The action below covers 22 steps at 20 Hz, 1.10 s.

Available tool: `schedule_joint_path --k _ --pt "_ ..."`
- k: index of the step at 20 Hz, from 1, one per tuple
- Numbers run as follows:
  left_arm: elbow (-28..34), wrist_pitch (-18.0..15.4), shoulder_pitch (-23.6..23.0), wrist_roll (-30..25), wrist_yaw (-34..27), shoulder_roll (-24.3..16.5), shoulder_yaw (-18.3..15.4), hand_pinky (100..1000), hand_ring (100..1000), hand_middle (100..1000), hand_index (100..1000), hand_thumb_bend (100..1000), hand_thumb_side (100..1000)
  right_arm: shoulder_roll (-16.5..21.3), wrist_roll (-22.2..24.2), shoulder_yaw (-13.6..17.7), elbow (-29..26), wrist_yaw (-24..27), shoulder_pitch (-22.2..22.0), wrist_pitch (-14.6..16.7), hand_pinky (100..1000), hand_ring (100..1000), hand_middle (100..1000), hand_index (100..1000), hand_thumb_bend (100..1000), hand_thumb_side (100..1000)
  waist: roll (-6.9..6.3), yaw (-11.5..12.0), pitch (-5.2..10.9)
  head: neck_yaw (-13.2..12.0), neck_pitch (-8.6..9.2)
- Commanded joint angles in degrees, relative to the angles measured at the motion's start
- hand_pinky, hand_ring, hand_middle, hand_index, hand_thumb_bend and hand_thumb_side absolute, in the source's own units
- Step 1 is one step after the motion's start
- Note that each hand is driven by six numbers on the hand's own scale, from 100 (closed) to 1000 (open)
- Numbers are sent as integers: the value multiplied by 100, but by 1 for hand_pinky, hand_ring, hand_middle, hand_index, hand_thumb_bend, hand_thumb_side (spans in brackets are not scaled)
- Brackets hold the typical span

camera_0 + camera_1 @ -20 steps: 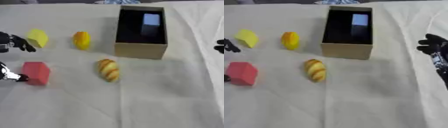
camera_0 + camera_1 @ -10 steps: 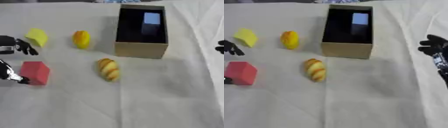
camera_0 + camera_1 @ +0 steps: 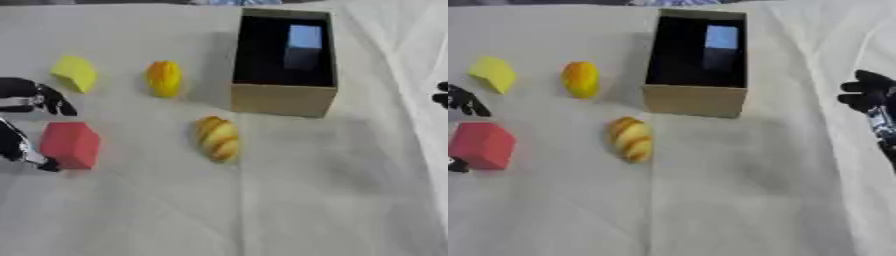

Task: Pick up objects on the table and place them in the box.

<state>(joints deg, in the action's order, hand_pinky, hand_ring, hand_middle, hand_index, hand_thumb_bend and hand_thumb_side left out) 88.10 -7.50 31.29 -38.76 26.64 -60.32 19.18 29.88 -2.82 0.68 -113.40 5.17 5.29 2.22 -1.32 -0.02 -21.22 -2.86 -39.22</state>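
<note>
Left hand (image 3: 26, 120) at the left edge of the frame, fingers spread either side of the red block (image 3: 70, 145): upper fingers just above it, lower finger beside its lower-left corner. It brackets the block and looks not yet closed on it, nothing grasped. The block lies immediately right of the palm, so this hand is clearly nearer.

Right hand (image 3: 870, 95) at the right edge, fingers extended, holding nothing (idle).

Open cardboard box with dark interior (image 3: 284, 97) at upper centre, a bluish object inside.

Yellow wedge (image 3: 74, 73), orange oval fruit (image 3: 164, 78) and striped bread-like piece (image 3: 217, 137), long axis roughly vertical, lie apart on the white cloth-covered table (image 3: 306, 200), leaving room around each.
</note>
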Motion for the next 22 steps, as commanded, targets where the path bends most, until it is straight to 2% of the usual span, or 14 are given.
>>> schedule_joint_path --k 1,6,8,10,11,12,16,22 --pt "-65 -19 115 68 54 -77 4 821 786 759 872 675 505 55 -21 43 -119 -11 31 -6 887 789 767 895 100 758 -3 -5 95 -9 59" --pt "-178 -59 171 126 131 18 80 811 773 736 853 669 484 41 -30 56 -119 -9 24 -7 887 789 766 894 100 757 -3 -15 95 -18 57" --pt "-207 -76 179 158 160 42 97 796 751 701 831 633 454 37 -38 63 -119 -7 23 -6 887 789 766 894 100 757 -7 -18 94 -18 54" --pt "-209 -89 181 208 183 50 92 773 718 660 794 545 427 37 -43 66 -119 -5 23 -5 887 789 766 893 100 756 -11 -19 95 -14 51" --pt "-187 -86 181 248 205 47 73 755 690 630 769 460 400 38 -46 69 -119 -4 23 -4 886 789 766 893 100 756 -13 -18 95 -11 50" --pt "-142 -78 175 298 239 39 48 751 685 624 763 432 386 38 -51 72 -119 -3 22 -3 886 789 766 893 100 756 -16 -18 96 -8 50" --pt "225 -58 112 408 299 -40 -103 739 657 593 731 331 326 46 -67 86 -119 1 23 4 886 789 766 892 100 751 -29 -12 109 7 26" --pt "1017 -18 177 424 158 -186 -383 749 665 600 741 315 333 91 -86 110 -119 -6 27 28 886 789 766 890 100 740 -52 -19 161 47 5"
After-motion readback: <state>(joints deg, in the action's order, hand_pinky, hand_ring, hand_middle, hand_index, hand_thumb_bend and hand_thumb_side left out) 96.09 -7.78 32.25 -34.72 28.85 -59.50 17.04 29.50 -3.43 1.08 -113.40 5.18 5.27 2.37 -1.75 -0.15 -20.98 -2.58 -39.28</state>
